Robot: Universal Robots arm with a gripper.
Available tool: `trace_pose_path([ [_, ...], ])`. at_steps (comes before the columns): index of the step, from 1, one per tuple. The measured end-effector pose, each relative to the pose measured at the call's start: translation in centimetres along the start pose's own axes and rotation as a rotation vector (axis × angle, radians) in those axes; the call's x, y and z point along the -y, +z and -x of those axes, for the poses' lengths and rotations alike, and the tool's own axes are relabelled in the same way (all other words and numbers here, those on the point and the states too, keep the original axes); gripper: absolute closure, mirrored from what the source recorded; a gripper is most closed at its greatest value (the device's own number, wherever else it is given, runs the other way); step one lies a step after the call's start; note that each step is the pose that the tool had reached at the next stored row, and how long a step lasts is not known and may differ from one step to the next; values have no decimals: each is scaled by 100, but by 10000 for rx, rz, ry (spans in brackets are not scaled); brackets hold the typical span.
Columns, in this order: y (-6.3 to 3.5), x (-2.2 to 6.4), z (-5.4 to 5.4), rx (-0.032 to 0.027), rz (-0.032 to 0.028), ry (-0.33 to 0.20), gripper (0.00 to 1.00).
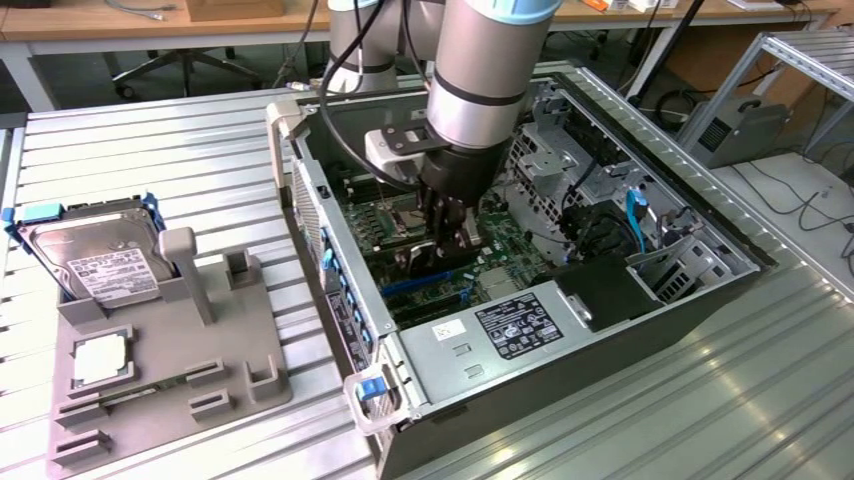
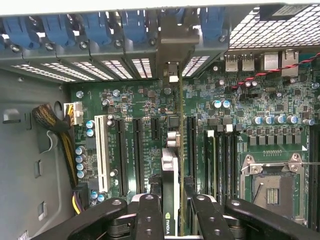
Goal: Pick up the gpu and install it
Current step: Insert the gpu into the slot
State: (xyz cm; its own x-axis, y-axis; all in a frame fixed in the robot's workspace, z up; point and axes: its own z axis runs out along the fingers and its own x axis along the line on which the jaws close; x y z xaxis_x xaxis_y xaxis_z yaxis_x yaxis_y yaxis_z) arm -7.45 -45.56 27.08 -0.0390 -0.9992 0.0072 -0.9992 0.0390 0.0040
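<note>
Gpu (image 2: pixel 170 172): a slim black card, seen edge-on in the wrist view. It stands upright on its long edge over the green motherboard (image 2: pixel 250 100) inside the open computer case (image 1: pixel 694 270). My fingers (image 2: pixel 150 215) are closed on it, one on each flat face, with only the card's thickness between them. A green logo on the card's upper edge shows between them.

The card runs from my grip toward the rear wall of the case. There its silver bracket end meets the row of perforated slot covers (image 2: pixel 120 67) beneath the blue clips (image 2: pixel 60 27). It lines up among the long black expansion slots, with a white slot (image 2: pixel 102 152) off to one side and the open processor socket (image 2: pixel 272 185) to the other. I cannot tell whether the card's lower edge is pressed home in a slot.

In the exterior view my arm (image 1: pixel 487 60) reaches down into the middle of the case, which lies on its side on a ribbed metal surface (image 1: pixel 174 150). A labelled power supply (image 1: pixel 521 325) sits at the near end of the case. Toward the exterior view's left, well apart from the case, a grey holder (image 1: pixel 174 380) carries a silver hard drive (image 1: pixel 100 255) at its far end.
</note>
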Motion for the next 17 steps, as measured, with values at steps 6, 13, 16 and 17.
trace_pose_path([
  [6,7,0,0,-1,0,-55,73],
  [13,8,1,0,-1,-1,-146,73],
  [16,8,7,0,-1,-1,-147,73],
  [17,8,9,1,-1,-1,-146,73],
])
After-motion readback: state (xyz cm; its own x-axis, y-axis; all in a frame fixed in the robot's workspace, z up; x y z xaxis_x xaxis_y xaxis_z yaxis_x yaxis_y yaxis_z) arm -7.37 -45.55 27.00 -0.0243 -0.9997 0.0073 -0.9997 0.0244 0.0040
